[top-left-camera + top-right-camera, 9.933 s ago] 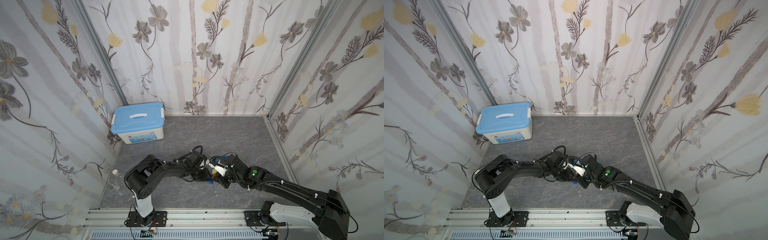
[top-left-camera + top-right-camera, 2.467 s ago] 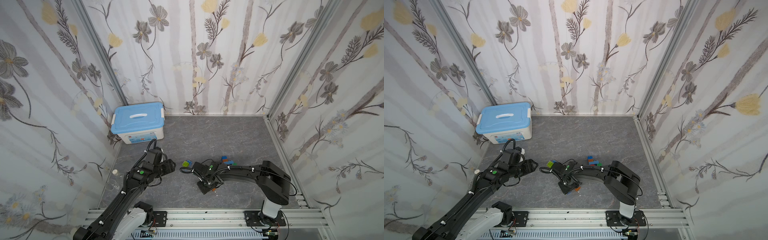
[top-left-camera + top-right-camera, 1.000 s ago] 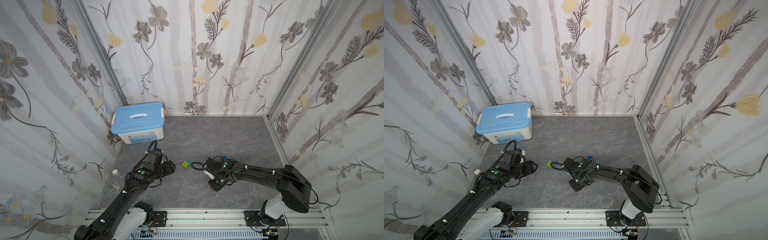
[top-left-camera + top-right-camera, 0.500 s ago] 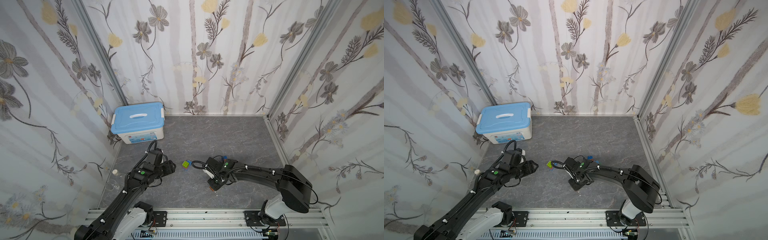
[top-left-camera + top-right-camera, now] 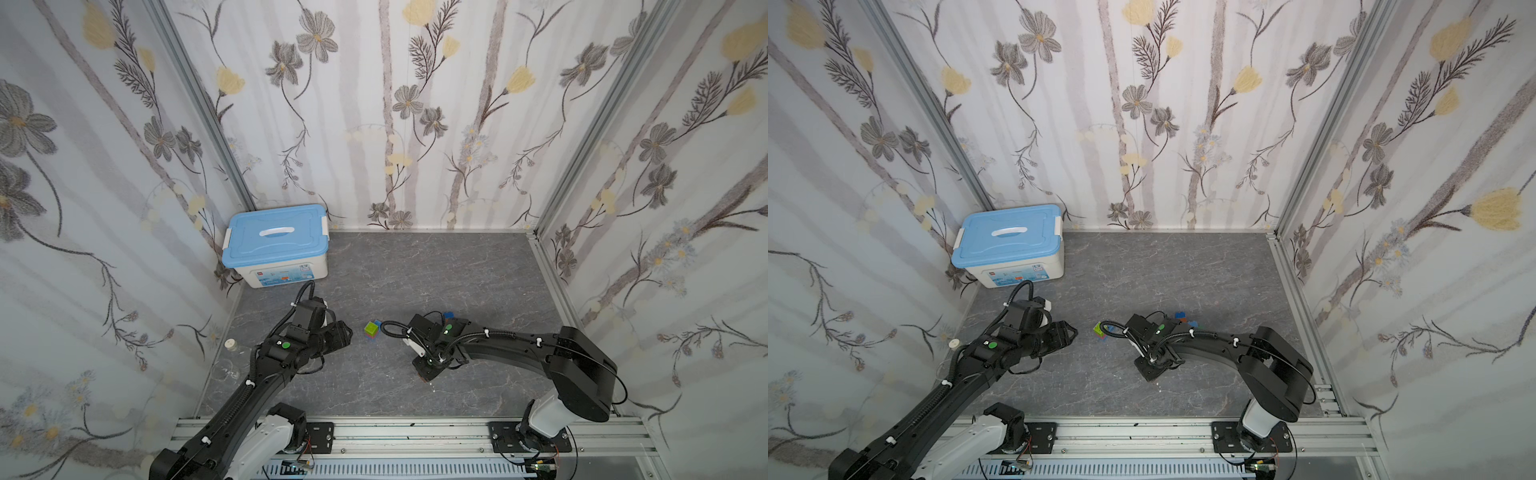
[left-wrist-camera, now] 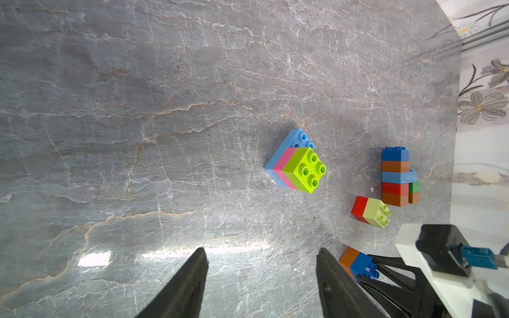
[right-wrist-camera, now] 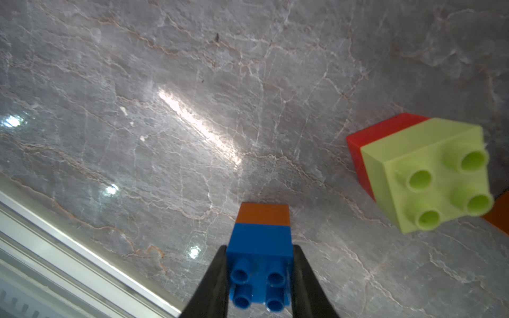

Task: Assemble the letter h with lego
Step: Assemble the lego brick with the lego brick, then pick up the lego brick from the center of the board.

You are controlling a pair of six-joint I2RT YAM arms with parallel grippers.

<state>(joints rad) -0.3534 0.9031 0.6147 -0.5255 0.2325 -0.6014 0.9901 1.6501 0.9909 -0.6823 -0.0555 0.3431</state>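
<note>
My black right gripper (image 7: 260,256) holds a dark blue brick (image 7: 260,239) joined to an orange brick (image 7: 263,213). Beside it I see a lime brick (image 7: 424,170) on a red brick (image 7: 369,135). The lone stack (image 6: 294,165) runs lime, pink, light blue. The floor (image 5: 415,270) is grey and marble-veined. The walls (image 5: 374,104) are pale with grey and yellow flowers. The box (image 5: 286,272) is white and its lid (image 5: 274,245) light blue.

Lego (image 5: 371,329) forms four clumps: lime-pink-blue stack (image 6: 296,165), red-lime pair (image 6: 371,212), flat-lying multicoloured column (image 6: 395,176), blue-orange pair (image 7: 261,245).

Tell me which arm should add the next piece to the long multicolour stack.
Right, likely: the right gripper is shut on the blue-and-orange pair, near the long stack; the left gripper is open and empty.
</note>
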